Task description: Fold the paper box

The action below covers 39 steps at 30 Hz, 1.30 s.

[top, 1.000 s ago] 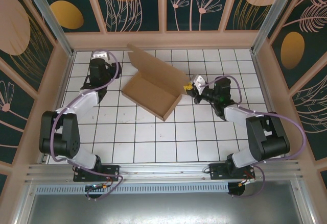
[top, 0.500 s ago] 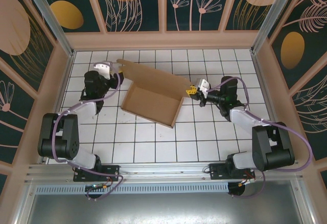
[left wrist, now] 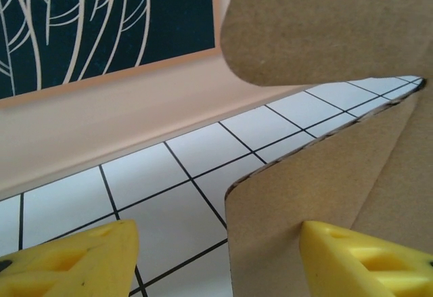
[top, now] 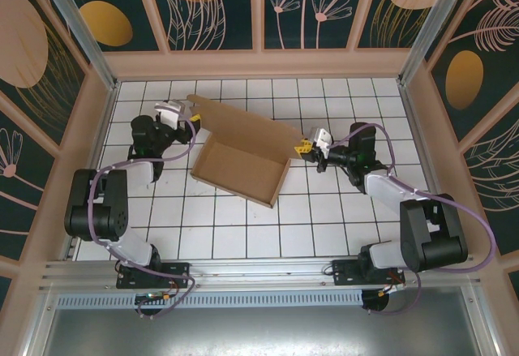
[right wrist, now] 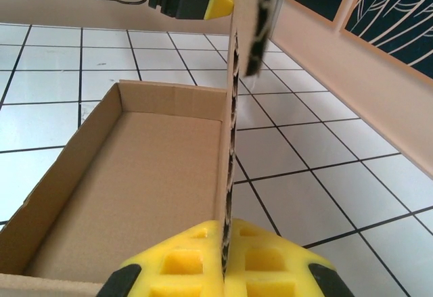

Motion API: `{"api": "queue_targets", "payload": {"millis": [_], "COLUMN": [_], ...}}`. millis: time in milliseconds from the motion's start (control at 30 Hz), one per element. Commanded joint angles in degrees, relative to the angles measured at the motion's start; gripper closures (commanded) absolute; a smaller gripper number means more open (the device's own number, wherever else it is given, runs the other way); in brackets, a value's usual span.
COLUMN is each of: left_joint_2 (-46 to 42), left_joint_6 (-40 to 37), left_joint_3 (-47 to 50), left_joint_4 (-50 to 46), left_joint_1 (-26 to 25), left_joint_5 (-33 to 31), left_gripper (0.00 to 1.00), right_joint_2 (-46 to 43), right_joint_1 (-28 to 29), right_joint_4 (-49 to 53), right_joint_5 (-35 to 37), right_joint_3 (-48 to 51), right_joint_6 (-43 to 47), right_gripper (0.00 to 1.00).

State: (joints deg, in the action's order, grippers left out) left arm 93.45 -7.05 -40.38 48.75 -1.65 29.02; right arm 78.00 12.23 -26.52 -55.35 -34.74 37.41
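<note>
Your white gridded table (top: 243, 226) sits inside patterned walls. On the left, your left gripper (top: 180, 118) has its jaws apart around the far-left flap of the paper box (top: 239, 169) and is not pinching it. The box lies mid-table, nearer the far edge: 1 shallow tray with walls up, its lid panel standing open along the far side. On the right, your right gripper (top: 308, 145) is clamped on the box's right-hand panel. I judge the tray formed, with closing and tucking the lid left. Count: 1 box, 2 grippers.
</note>
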Motion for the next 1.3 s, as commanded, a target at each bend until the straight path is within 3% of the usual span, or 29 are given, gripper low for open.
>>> {"api": "queue_targets", "payload": {"millis": [0, 400, 500, 633, 733, 867, 1267], "left_joint_2": [1.82, 4.4, 4.4, 3.42, 2.52, 2.29, 2.68], "left_joint_6": [-3.1, -1.35, -1.46, -3.49, -4.11, -4.84, -3.29], "left_joint_3": [-2.78, -5.71, -5.25, -2.79, -2.59, -4.24, -5.21], "left_joint_4": [3.19, 7.43, 6.61, 5.14, 3.95, -0.8, -4.84], "left_joint_1": [1.1, 1.56, 1.56, 1.56, 1.56, 1.52, 0.53], "left_joint_5": [6.28, 19.33, 19.92, 16.79, 14.76, 16.54, 21.08], "left_gripper": [0.36, 0.42, 0.52, 0.73, 0.79, 0.85, 0.7], "right_joint_2": [-0.06, 0.9, 1.18, 1.85, 1.91, 2.26, 3.97], "right_joint_1": [1.18, 1.7, 1.66, 1.67, 1.57, 1.53, 1.65], "right_joint_4": [1.41, 3.78, 2.5, -0.09, -2.75, -5.02, -11.36], "right_joint_5": [-0.55, 0.97, 2.8, 5.34, 6.69, 7.51, 9.1], "right_joint_3": [0.03, -1.05, -0.43, 0.14, 0.72, 0.63, 0.9], "right_joint_6": [2.34, 3.99, 3.99, 2.64, 0.92, -1.52, -8.08], "right_gripper": [1.0, 1.0, 1.0, 1.0, 1.0, 1.0, 1.0]}}
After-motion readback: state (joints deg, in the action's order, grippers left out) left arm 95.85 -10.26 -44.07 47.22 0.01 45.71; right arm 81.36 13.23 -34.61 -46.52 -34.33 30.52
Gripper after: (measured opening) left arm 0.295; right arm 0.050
